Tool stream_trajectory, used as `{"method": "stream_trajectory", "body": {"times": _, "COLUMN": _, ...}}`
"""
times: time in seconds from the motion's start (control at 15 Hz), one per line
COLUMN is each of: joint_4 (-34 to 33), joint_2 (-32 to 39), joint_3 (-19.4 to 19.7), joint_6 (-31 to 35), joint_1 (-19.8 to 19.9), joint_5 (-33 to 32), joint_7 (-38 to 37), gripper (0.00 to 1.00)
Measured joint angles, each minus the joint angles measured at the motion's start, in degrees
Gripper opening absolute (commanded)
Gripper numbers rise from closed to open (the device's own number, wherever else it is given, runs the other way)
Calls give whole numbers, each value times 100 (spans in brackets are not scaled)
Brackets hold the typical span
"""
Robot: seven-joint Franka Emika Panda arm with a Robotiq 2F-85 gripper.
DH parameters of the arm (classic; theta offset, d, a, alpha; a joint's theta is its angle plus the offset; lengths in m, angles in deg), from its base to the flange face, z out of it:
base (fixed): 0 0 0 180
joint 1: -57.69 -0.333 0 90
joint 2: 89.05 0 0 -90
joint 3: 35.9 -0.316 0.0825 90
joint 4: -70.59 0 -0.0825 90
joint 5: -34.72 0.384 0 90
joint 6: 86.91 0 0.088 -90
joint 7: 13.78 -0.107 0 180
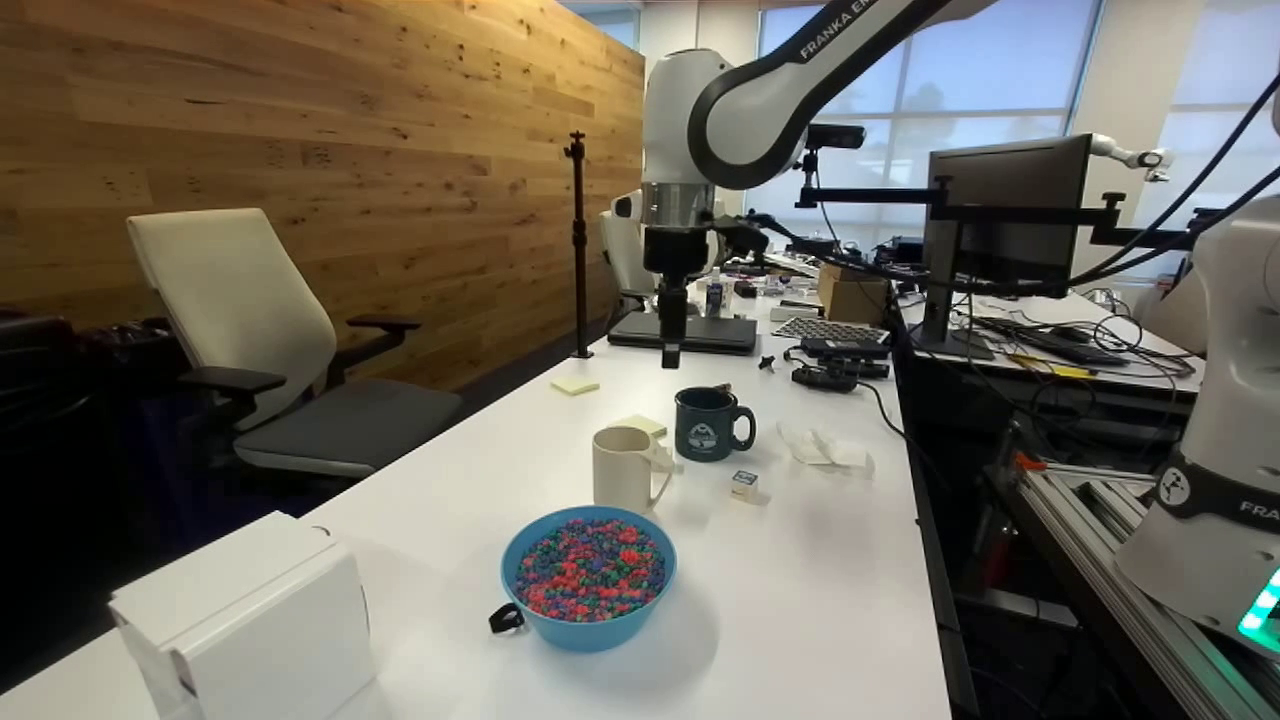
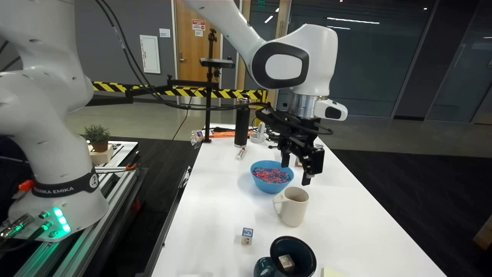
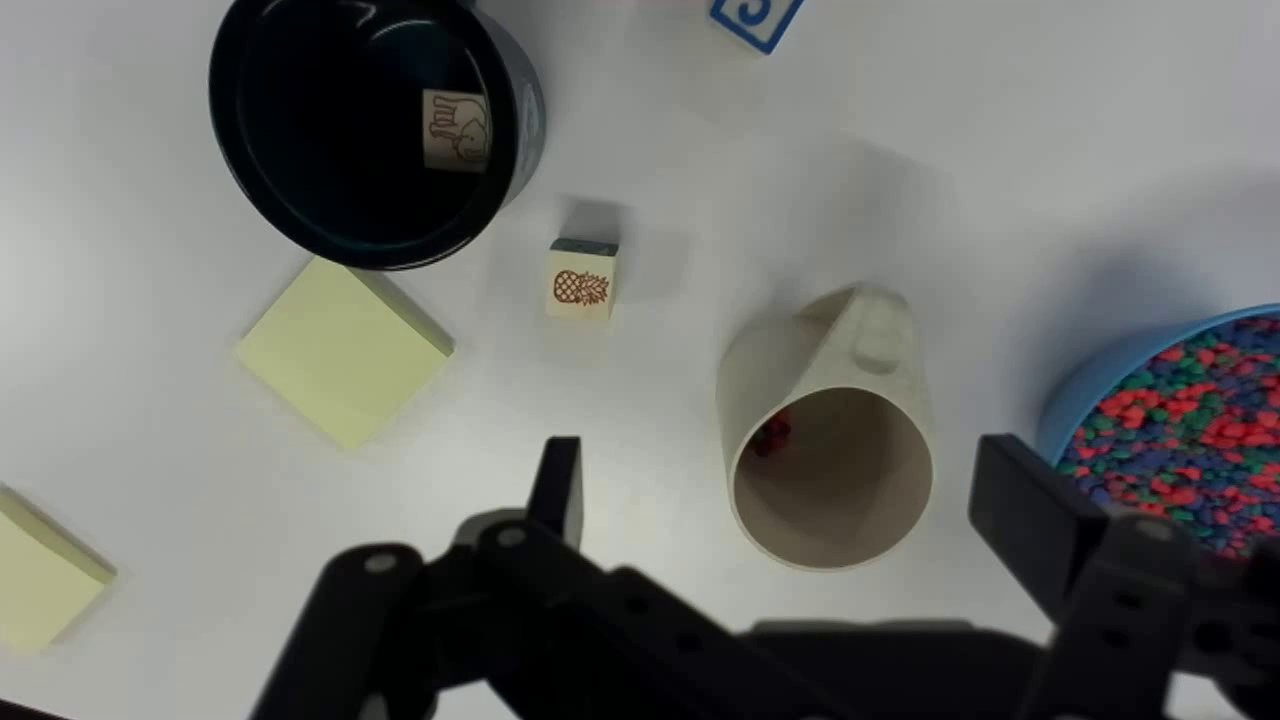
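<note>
Cream mug [image 2: 292,211], standing upright between the long edges of the white table [image 2: 357,227]

Entries are running left to right by the wrist view. The robot base [image 2: 57,207] is flanking one long table edge, a pale chair [image 1: 240,310] the other.

Outer sticky pad [image 3: 45,575]: lying flat toward the chair-side edge, partly cropped.

Inner sticky pad [image 3: 342,350]: lying flat just beside the dark mug [image 1: 702,425].

Dark mug: standing upright, handle pointing to the robot-side edge. An elephant block [image 3: 457,130] is resting inside, the wall evidently penning it in.

Pineapple block [image 3: 580,285]: sitting between the mugs, touching neither.

Numbered block [image 2: 247,236]: lying nearer the robot-side edge than either mug.

Cream mug: resting mouth up, its handle likewise facing the robot-side edge. A few red bits [image 3: 771,433] are showing inside, its upright stance presumably holding them there. The gripper [image 3: 778,470] is hanging above, released and grasping nothing; its fingers [image 3: 557,490] are standing wide apart, appearing on either side of the mug in the wrist view, a gap seemingly wider than the mug itself.

Blue bowl [image 1: 590,637]: standing upright near the cream mug, filled almost to the rim with coloured pellets [image 1: 592,570]; the level seat is presumably stopping them from spilling.

White box [image 1: 255,630]: standing beyond the bowl, near the chair-side edge in an exterior view.
</note>
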Motion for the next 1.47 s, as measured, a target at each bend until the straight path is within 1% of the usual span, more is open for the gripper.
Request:
{"method": "stream_trajectory", "body": {"times": 0.4, "joint_4": -416, "joint_2": 411, "joint_3": -119, "joint_6": -109, "joint_1": 124, "joint_5": 0, "joint_7": 101, "gripper": 100}}
{"method": "stream_trajectory", "body": {"times": 0.6, "joint_4": -543, "joint_2": 439, "joint_3": -119, "joint_6": -306, "joint_1": 130, "joint_5": -5, "joint_7": 53, "gripper": 100}}
{"method": "stream_trajectory", "body": {"times": 0.8, "joint_4": -558, "joint_2": 440, "joint_3": -129, "joint_6": -322, "joint_1": 141, "joint_5": -1, "joint_7": 63, "gripper": 100}}
{"method": "stream_trajectory", "body": {"times": 1.0, "joint_4": -561, "joint_2": 544, "joint_3": -212, "joint_6": -25, "joint_1": 178, "joint_5": 18, "joint_7": 88, "gripper": 100}}
{"method": "stream_trajectory", "body": {"times": 1.27, "joint_4": -687, "joint_2": 910, "joint_3": -373, "joint_6": 620, "joint_1": 276, "joint_5": 70, "joint_7": 168, "gripper": 100}}
{"method": "stream_trajectory", "body": {"times": 1.47, "joint_4": -858, "joint_2": 1197, "joint_3": -518, "joint_6": 907, "joint_1": 398, "joint_5": 112, "joint_7": 283, "gripper": 100}}
